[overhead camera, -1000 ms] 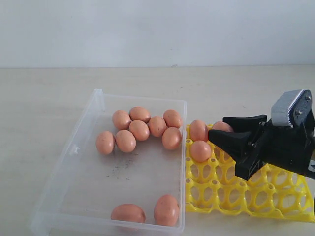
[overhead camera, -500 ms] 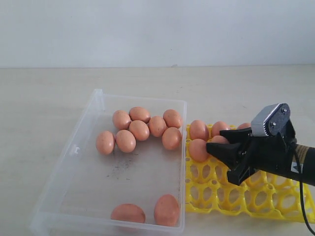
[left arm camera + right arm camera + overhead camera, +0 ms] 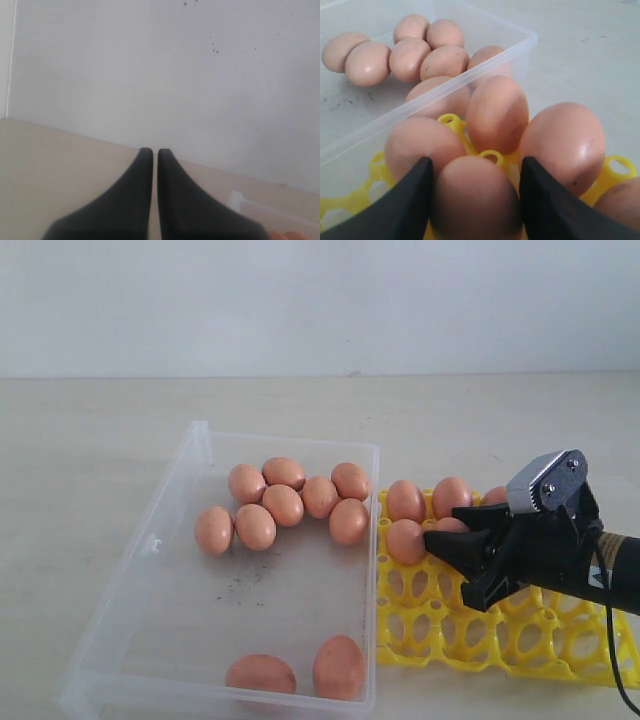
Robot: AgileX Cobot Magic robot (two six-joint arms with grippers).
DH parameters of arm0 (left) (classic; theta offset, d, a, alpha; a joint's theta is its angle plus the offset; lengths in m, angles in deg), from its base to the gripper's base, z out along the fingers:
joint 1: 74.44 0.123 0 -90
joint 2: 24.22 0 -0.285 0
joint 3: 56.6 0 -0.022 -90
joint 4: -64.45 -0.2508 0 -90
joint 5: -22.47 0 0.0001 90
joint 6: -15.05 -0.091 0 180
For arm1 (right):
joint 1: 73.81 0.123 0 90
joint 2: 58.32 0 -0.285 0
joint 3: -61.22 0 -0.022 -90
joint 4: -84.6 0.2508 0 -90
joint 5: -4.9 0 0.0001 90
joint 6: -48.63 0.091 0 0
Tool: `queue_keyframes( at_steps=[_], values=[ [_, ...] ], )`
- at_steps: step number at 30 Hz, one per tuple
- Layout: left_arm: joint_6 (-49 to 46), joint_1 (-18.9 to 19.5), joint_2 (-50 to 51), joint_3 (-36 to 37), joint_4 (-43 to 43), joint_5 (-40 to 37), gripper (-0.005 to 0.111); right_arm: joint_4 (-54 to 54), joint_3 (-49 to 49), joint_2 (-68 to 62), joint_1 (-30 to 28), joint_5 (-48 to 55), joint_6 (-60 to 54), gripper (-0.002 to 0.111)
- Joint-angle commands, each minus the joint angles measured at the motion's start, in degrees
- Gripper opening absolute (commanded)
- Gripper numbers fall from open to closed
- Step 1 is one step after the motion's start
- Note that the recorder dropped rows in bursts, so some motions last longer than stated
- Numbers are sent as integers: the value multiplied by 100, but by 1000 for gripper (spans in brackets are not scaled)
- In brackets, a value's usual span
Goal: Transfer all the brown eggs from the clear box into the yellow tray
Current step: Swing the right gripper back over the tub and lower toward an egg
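Note:
My right gripper [image 3: 450, 565] is shut on a brown egg [image 3: 475, 200], low over the yellow tray [image 3: 440, 635], in its second row from the far edge. That egg [image 3: 450, 524] sticks out to the left past the fingertips. Several other brown eggs sit in the tray cups around it, such as one [image 3: 404, 541] by the box wall and one [image 3: 451, 495] in the far row. The clear box [image 3: 150, 545] holds a cluster of several eggs [image 3: 285, 502] at its far end and two [image 3: 338, 667] at its near end. My left gripper [image 3: 155, 150] is shut on nothing, above bare table.
The box's right wall [image 3: 375, 540] stands right against the tray's left edge. Most tray cups toward the near side [image 3: 520, 640] are unfilled. A corner of the box [image 3: 250, 205] shows in the left wrist view. A pale wall runs behind the table.
My right gripper has come down and a little to the left with the egg, settling low over the tray. Over the last half second it barely moved.

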Motion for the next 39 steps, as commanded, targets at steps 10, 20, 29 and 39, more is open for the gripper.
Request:
queue_keyframes(
  at_steps=[10, 20, 29, 39],
  values=[
    [-43, -20, -16, -15, 19, 0, 4, 233, 24, 10, -40, -704, 267, 63],
    [-43, -20, -16, -15, 19, 0, 4, -350, 80, 996, 63, -704, 1264, 55],
    [-43, -20, -16, -15, 19, 0, 4, -1176, 299, 1878, 2119, 1377, 649, 0],
    [-43, -20, -16, -15, 19, 0, 4, -1080, 2366, 1873, 4921, 7334, 923, 0]
  ],
)
